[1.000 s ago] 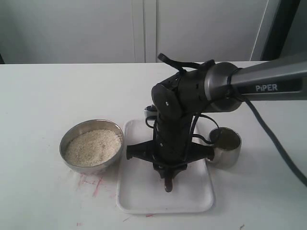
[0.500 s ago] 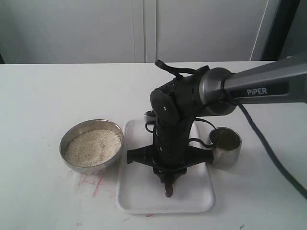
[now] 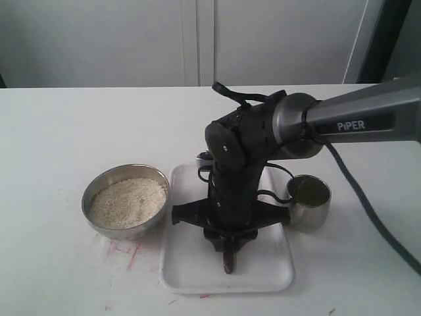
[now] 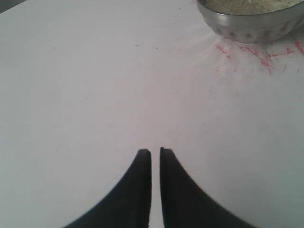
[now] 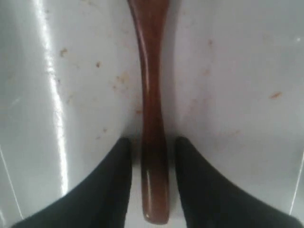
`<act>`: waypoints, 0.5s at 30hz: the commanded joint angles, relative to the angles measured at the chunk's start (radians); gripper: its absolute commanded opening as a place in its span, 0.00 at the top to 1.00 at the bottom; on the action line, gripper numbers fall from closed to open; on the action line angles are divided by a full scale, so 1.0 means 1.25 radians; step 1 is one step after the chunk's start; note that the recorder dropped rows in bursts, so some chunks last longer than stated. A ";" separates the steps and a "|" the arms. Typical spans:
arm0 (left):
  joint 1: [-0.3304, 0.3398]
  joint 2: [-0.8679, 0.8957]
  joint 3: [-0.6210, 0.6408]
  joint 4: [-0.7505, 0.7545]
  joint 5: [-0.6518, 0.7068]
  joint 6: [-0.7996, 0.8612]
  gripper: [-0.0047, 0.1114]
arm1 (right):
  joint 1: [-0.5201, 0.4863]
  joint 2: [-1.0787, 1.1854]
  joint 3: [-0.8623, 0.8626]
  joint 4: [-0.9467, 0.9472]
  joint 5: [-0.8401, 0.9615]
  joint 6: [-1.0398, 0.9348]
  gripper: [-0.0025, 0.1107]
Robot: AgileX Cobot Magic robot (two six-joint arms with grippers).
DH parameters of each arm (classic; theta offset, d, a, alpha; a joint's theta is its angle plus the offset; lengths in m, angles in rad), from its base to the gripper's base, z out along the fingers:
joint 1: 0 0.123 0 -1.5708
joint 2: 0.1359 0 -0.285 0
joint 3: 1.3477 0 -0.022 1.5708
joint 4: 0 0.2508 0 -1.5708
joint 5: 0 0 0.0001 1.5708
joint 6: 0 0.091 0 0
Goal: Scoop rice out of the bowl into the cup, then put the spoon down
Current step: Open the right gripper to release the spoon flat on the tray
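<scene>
The reddish-brown wooden spoon lies along the white tray; in the exterior view only its tip shows under the arm. My right gripper is low over the tray and open. Its fingers straddle the spoon's handle end, with a thin gap on each side. The steel bowl holding the rice stands left of the tray. The steel cup stands right of it. My left gripper is slightly open and empty above bare table, with the bowl ahead of it.
The right arm's black wrist hides the middle of the tray. Red marks stain the table in front of the bowl. The tray surface shows small brown specks.
The right wrist has sunk a little toward the tray, and the spoon tip has come nearer the tray's front edge. Bowl and cup have not moved.
</scene>
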 commanded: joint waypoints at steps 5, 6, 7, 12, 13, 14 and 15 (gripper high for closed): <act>-0.003 0.005 0.007 -0.005 0.039 -0.005 0.84 | 0.000 0.004 0.005 0.000 0.014 -0.009 0.60; -0.003 0.005 0.007 -0.005 0.039 -0.005 0.84 | 0.000 -0.005 0.005 0.000 0.014 -0.009 0.60; -0.003 0.005 0.007 -0.005 0.039 -0.005 0.84 | 0.000 -0.019 0.005 0.000 0.014 -0.009 0.60; -0.003 0.005 0.007 -0.005 0.039 -0.005 0.84 | 0.000 -0.074 0.001 0.000 0.018 -0.009 0.60; -0.003 0.005 0.007 -0.005 0.039 -0.005 0.84 | 0.000 -0.086 -0.006 0.000 0.018 -0.009 0.60; -0.003 0.005 0.007 -0.005 0.039 -0.005 0.84 | 0.000 -0.098 -0.009 0.000 0.020 -0.009 0.60; -0.003 0.005 0.007 -0.005 0.039 -0.005 0.84 | 0.000 -0.108 -0.013 0.000 0.022 -0.009 0.60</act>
